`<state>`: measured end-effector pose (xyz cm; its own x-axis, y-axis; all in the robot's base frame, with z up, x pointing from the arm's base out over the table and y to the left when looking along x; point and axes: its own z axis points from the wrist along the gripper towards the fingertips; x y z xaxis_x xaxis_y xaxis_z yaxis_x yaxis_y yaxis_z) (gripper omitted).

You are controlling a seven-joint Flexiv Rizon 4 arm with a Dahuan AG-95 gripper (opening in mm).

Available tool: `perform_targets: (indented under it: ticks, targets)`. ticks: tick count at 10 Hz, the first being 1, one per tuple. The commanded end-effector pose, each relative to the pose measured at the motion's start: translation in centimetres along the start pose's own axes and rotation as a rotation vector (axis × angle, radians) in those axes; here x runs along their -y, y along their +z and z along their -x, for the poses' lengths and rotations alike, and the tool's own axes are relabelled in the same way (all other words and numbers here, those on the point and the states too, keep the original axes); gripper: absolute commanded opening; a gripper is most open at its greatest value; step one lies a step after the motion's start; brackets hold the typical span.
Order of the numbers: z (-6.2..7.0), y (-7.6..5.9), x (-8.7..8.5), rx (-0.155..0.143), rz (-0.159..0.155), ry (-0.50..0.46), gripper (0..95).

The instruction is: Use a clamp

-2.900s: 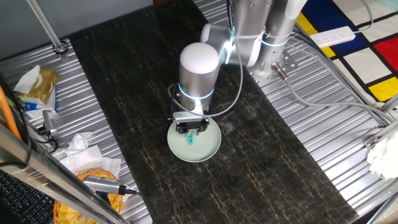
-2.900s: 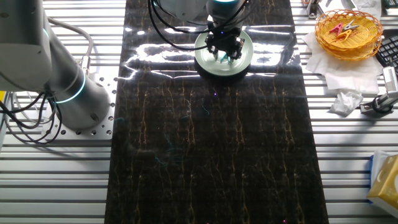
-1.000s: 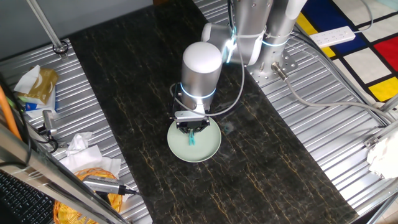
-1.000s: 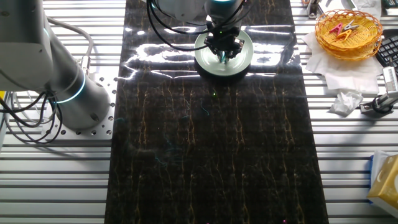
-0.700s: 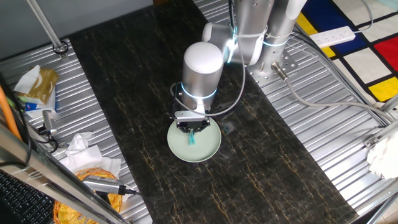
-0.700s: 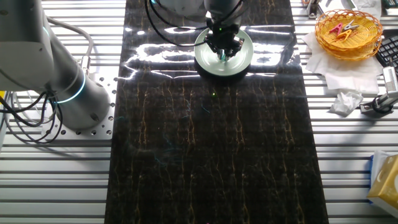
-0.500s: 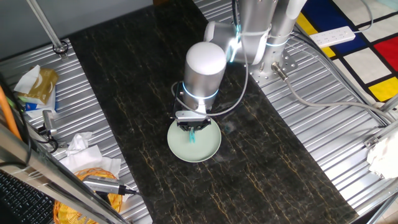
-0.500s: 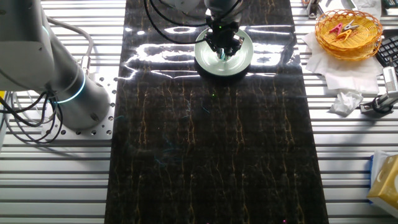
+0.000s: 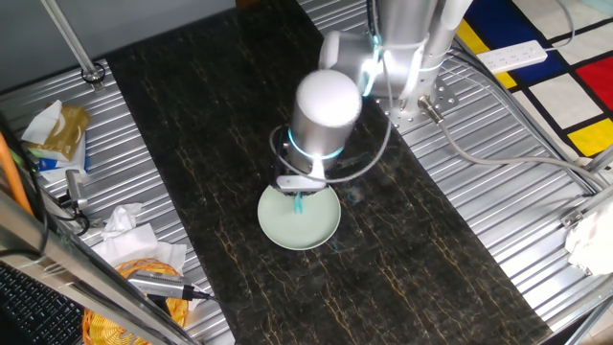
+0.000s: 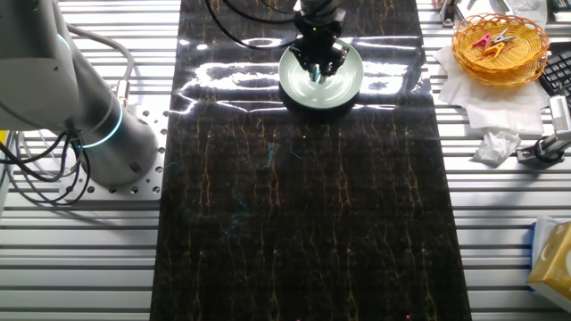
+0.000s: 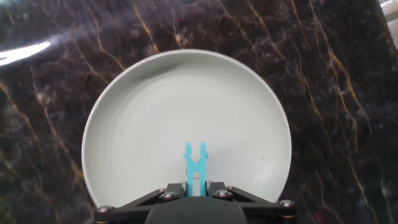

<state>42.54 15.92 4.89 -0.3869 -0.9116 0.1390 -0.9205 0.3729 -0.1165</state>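
1. In the hand view we see our gripper point(image 11: 194, 191) at the bottom edge, its black fingers drawn in narrow and pinching the tail of the teal clamp point(image 11: 195, 165).
2. The clamp stands out from the fingers with its two prongs pointing away from us, over the near half of the pale green plate point(image 11: 137, 112). We cannot tell from this view whether the prongs touch the plate.
3. The plate is round and lies flat on the dark marbled mat point(image 11: 323, 56).
4. In one fixed view the arm point(image 9: 328, 105) is blurred, and the clamp point(image 9: 298, 202) shows as a small teal sliver below the wrist, above the far part of the plate point(image 9: 316, 230).
5. In the other fixed view the gripper point(image 10: 318, 64) hangs over the plate point(image 10: 343, 89) near the far end of the mat point(image 10: 303, 223).
6. Off the mat on that view's right, a wicker basket point(image 10: 500, 45) holds small coloured clips, with crumpled white paper point(image 10: 495, 147) nearer the camera.
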Motion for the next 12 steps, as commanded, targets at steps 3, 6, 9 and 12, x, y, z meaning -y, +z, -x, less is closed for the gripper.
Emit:
perform_targets:
  ticks: [3,6,9,12]
  targets:
    - [-0.4,-1.2,-0.3,-0.078,-0.027,0.019,0.0]
    - [0.0,-1.7,0.0,-0.087,-0.042,-0.041,0.0]
    - [1.0,-2.5,0.7,-0.148,-0.065,-0.166,0.0]
    - [1.9,-3.1,1.2,-0.195,-0.1,-0.262,0.0]
